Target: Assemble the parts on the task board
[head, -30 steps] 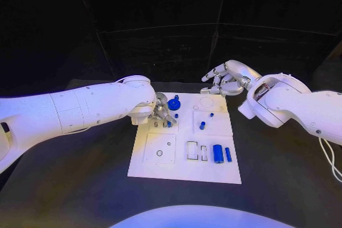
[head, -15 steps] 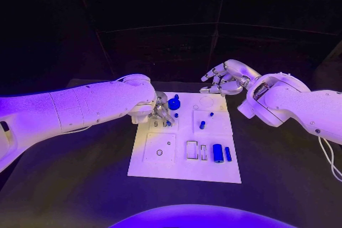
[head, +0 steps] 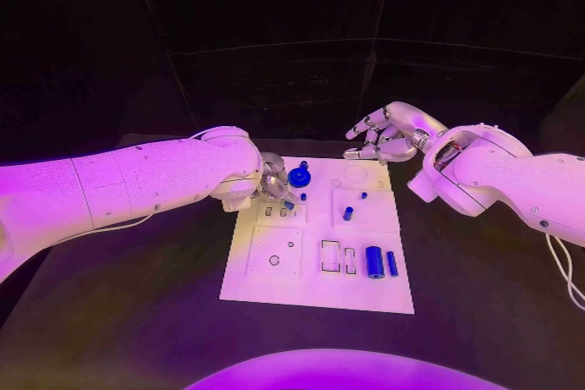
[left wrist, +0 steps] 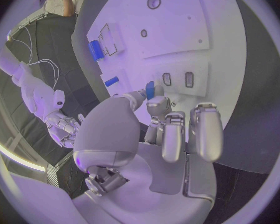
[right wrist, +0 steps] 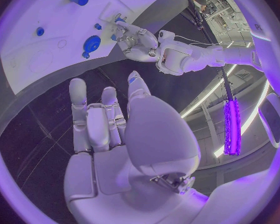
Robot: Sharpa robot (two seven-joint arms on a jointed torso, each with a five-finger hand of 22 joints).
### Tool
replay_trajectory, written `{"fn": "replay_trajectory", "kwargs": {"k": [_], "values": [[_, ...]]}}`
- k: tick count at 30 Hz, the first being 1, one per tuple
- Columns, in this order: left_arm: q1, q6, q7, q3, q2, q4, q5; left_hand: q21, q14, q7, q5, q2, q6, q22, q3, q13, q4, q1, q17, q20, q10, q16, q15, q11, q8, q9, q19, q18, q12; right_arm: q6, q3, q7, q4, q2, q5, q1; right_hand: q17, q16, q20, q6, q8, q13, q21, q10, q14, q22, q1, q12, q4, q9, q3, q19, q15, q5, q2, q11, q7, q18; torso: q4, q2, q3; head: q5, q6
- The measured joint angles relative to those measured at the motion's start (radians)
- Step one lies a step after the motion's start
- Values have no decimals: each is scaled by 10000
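Now the left hand (head: 273, 184) pinches a small blue peg (left wrist: 150, 89) over the white task board's (head: 281, 284) ten o'clock corner. At twelve o'clock sits a blue gear (head: 298, 178). Beyond the board's one o'clock corner, the right hand (head: 384, 136) hovers empty, fingers apart.

I see the flat white rectangular task board (head: 275, 284) lying on the table, far-left corner under the left hand (head: 270, 185). Small blue peg (left wrist: 150, 90) pinched in that hand's fingertips, just over two small slots. Blue gear-shaped part (head: 298, 178) sits just beside that hand, toward the right hand (head: 388, 136). Short blue pin (head: 347, 212) mid-board; large blue cylinder (head: 374, 262) and slim blue bar (head: 391, 263) side by side, well apart from both hands.
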Motion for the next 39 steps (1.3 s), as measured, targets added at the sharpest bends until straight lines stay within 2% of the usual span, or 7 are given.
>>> {"fn": "replay_trajectory", "kwargs": {"k": [5, 11, 17, 27, 39], "values": [[2, -292, 58, 0, -289, 259, 60, 0, 0, 0, 0, -51, 0, -1, 155, 41, -66, -131, 0, 0, 53, 0, 0, 18, 35, 64, 0, 0, 10, 28, -1, -10, -24, 15, 1, 0, -8, 1, 0, 0, 0, -18, 0, 0, 0, 1, 0, 0, 0, -1, 0, 0, 0, 0, 0, 0, 0, -1, 8, 0, 1, 16, -19], [-8, -649, 120, -9, -470, 524, 98, 0, 0, 2, -1, -74, -1, -1, 180, 117, -42, -160, 0, 0, 53, 0, 1, 17, 103, 97, 0, -1, 127, 58, -1, -13, -55, 22, 2, 0, -8, 1, 0, 0, 0, -17, 0, 0, 0, -2, 0, 0, 0, -1, 0, 0, 0, 0, 0, 0, 0, 0, 8, 3, 0, 78, -50], [-151, -1066, 192, -21, -591, 654, 84, 0, 0, 17, -1, -99, -16, -1, 210, 151, -71, -218, 0, 0, 66, 0, 1, 4, 103, 144, -1, 0, 128, 79, -1, -14, -94, 19, 2, 0, -18, 1, 0, -36, 48, -46, -5, 0, 0, -21, 0, 0, 68, -2, -68, 0, 0, 0, 0, 0, 36, 0, 4, 3, -6, 97, -82], [-341, -1525, 241, -40, -596, 710, -201, 92, 0, 18, -4, -149, -16, -2, 348, 168, -155, -296, 0, 1, 143, 0, 1, 0, 144, 143, -1, 0, 175, 84, -2, -3, -136, 27, 2, -1, -24, 2, 0, -65, 92, -107, -59, 0, 0, -55, 0, 40, 129, -2, -129, 0, 0, -116, 0, 0, 6, 0, 0, 3, -12, 125, -105], [-413, -1561, 95, -70, -483, 601, -541, 114, 0, -14, -40, -221, -53, -3, 455, 154, -263, -391, 0, 1, 162, 0, 1, -18, 145, 171, -1, 1, 175, 93, -2, 2, -172, 69, 9, -1, -23, 2, 0, -65, 91, -107, -59, 0, 0, -54, 0, 39, 129, -3, -129, 0, 0, -116, 0, 0, 6, 0, -9, 11, -13, 168, -142]]}}
